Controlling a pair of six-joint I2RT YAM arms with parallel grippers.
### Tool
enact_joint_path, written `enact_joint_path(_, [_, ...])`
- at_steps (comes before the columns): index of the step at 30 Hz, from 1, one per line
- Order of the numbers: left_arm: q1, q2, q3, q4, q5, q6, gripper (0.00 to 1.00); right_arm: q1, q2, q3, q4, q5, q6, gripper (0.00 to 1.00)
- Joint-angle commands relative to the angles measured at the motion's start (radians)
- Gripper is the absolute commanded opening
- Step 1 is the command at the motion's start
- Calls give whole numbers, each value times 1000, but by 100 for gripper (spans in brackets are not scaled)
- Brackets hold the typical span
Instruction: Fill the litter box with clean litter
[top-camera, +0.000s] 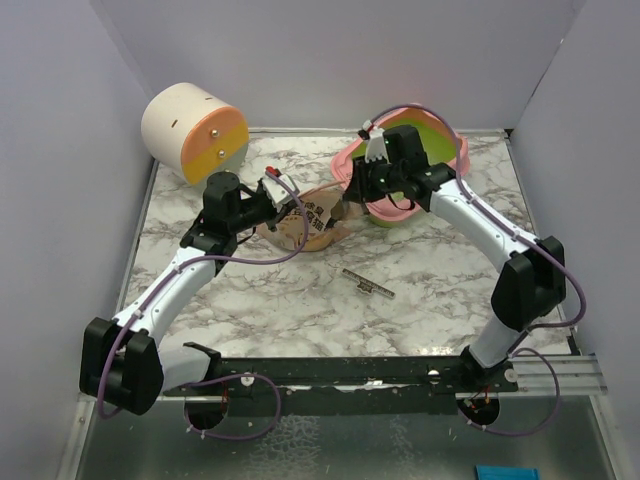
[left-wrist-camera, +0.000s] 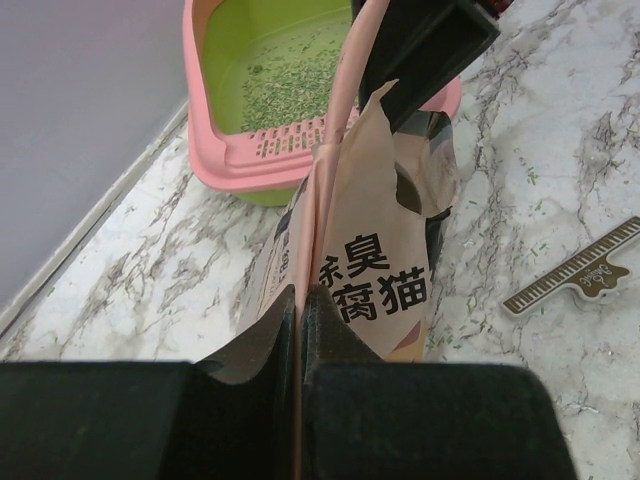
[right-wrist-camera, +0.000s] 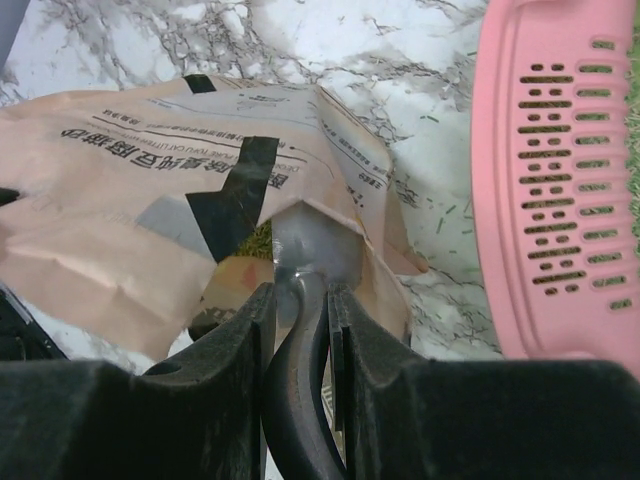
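While my left fingers (left-wrist-camera: 420, 420) pinch the edge of the peach bag (left-wrist-camera: 370, 270), my right fingers (right-wrist-camera: 420, 400) clamp the scoop (right-wrist-camera: 315, 250) — its metal end in the bag's mouth, beside the litter box (left-wrist-camera: 270, 150).

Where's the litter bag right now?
Top view: the bag is mid-table, just left of the litter box, its edge pinched by the left gripper. The right gripper holds a scoop in the bag's mouth.

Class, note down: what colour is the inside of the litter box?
Lime green; the litter box shows best in the left wrist view.
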Motion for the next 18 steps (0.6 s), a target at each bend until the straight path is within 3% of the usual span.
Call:
enact_joint_path(1, [-3, -47, -4, 36, 74, 4, 0, 44, 72, 77, 53, 90, -5, 1])
enact_joint_path(8, [-2, -52, -10, 41, 65, 9, 0, 122, 171, 124, 21, 195, -31, 1])
enact_joint_path(18, [2, -42, -12, 48, 61, 2, 0, 162, 269, -30, 140, 158, 34, 1])
